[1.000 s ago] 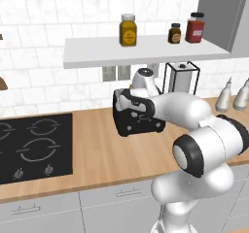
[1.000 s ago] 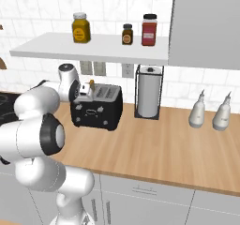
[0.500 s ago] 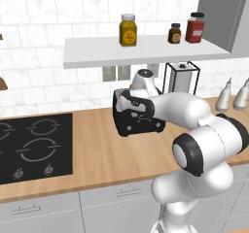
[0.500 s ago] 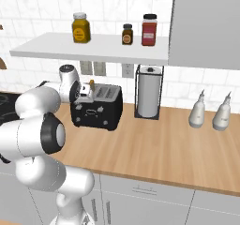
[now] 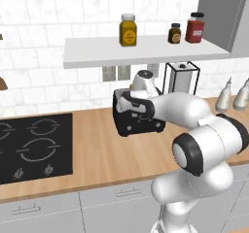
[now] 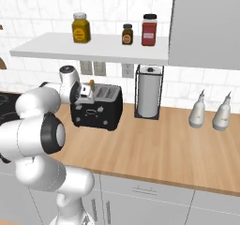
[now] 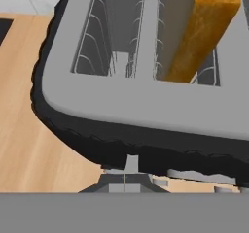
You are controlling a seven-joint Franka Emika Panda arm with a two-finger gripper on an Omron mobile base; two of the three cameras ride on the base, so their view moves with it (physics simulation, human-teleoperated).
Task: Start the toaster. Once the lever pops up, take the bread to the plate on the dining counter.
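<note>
The black toaster (image 5: 141,122) (image 6: 101,110) with a silvery top (image 7: 146,106) stands on the wood worktop below the shelf. The bread (image 7: 206,30) stands upright in one of its slots, and its orange edge (image 6: 92,83) pokes up above the top. My gripper (image 7: 125,174) (image 6: 84,99) (image 5: 130,111) is shut with nothing between its fingers. It hangs low against the toaster's end wall, the fingertips pressed together just below the top's rim. The plate and the dining counter are out of view.
A black hob (image 5: 34,144) lies left of the toaster. A paper-towel holder (image 6: 149,93) stands to its right, then two pale bottles (image 6: 197,110) (image 6: 221,114). Three jars sit on the white shelf (image 5: 141,50) above. A grey wall cabinet (image 6: 206,27) hangs at the right.
</note>
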